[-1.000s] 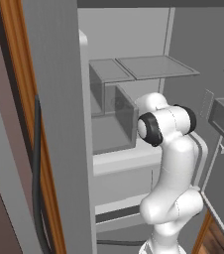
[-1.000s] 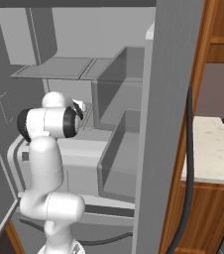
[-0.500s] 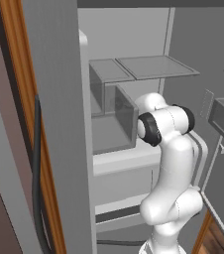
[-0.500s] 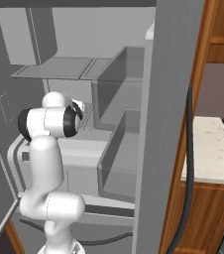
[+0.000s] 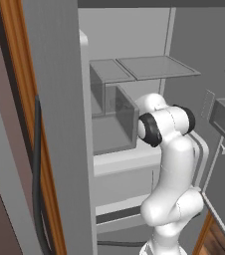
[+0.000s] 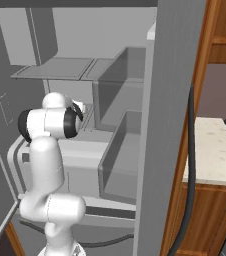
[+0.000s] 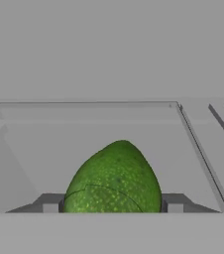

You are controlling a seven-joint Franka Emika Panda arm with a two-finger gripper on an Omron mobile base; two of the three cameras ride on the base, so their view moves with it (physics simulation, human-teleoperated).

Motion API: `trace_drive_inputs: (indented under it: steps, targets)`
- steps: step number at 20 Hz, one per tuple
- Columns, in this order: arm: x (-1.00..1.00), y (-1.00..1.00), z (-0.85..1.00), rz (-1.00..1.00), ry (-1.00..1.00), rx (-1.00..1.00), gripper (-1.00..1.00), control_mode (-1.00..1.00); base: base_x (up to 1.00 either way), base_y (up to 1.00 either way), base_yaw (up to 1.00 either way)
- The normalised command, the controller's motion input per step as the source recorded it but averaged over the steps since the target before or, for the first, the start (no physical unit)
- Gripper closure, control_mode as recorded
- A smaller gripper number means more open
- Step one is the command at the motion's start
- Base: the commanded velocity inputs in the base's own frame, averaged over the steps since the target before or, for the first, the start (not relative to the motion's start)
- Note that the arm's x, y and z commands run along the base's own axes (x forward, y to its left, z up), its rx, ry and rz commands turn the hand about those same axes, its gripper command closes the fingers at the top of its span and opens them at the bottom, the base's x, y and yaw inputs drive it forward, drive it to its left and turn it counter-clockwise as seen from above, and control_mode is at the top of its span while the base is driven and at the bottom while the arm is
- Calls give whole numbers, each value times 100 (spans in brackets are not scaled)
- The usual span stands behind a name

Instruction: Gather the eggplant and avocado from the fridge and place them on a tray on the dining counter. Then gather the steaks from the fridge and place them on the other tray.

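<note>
Arm reaches into the open fridge [image 5: 134, 45], hand pushed in at the level of the grey bins below the glass shelf [image 5: 157, 67].

Hand view: avocado [image 7: 115, 178] sits dead centre between the two dark fingertips [image 7: 50, 206], filling the gap. The tips sit right at its left and right flanks. Gripper [image 7: 113, 207] looks partly closed around the avocado; cannot tell from the frames whether the pads are actually pressing on it or just beside it.

The avocado is inside the fridge, on a pale grey shelf floor, pointed end up in the hand view. Behind it runs the shelf's back edge and the fridge's plain back wall; slotted ribs show at the right side of that view.

Base views: white arm [image 5: 169, 164] folded, elbow up, forearm going into the fridge interior beside the translucent grey bin [image 5: 124, 117]. In the right base view the wrist end [image 6: 77, 107] just clears the bin wall [image 6: 120, 85]; the gripper itself is partly visible just right of the dark wrist ring there. Fridge door edge [image 6: 162, 125] runs down the right of that view, with a wooden cabinet [image 6: 220, 45] and a pale countertop [image 6: 212, 155] beyond it.
</note>
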Motion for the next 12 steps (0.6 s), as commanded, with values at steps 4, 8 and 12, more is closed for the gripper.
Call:
trace_drive_inputs:
  steps: [4,8,12]
  targets:
    - [-1,0,0,0,0,0,100,-100,0,0,0]
    - [-12,0,1,0,0,0,100,-100,0,0,0]
    - [-28,-8,1,0,0,0,100,-100,0,0,0]
